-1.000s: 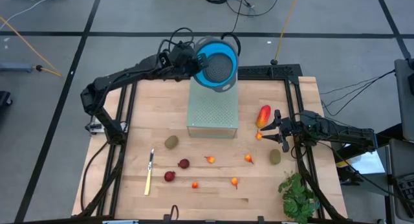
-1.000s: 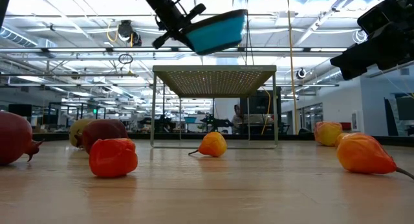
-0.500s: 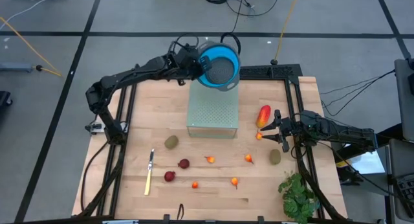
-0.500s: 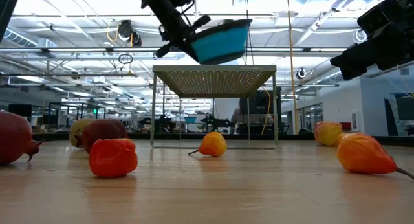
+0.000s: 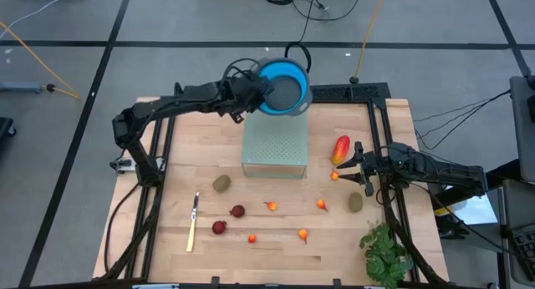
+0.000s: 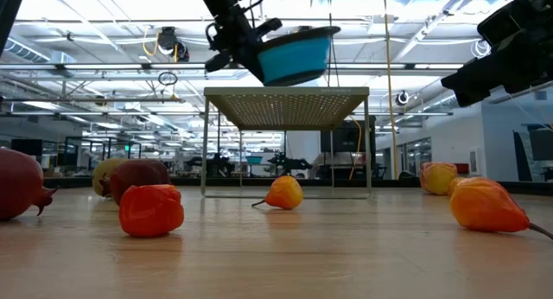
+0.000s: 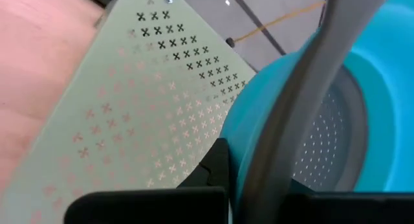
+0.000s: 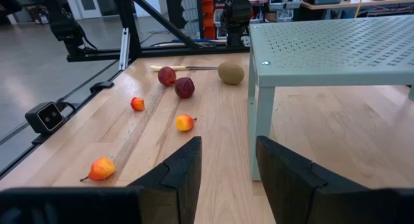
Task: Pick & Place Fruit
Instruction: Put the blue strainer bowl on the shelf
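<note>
Left claw (image 5: 253, 92) clamped, arm stretched high over table's far edge. Right claw (image 5: 354, 165) part open, raised well above the table, near right side.

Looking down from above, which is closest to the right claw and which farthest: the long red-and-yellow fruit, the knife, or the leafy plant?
From the right gripper:
1. Red-and-yellow fruit, right beside it.
2. Leafy plant, at the table's near right corner.
3. Knife, far across on the left side.

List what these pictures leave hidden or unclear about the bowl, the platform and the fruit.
- Blue bowl: the left wrist view cuts it at the edge, and the left gripper covers its near rim.
- Perforated platform: the bowl hides its far edge in the high view.
- Small orange fruit by the right gripper: too small in the high view to tell whether it touches.
</note>
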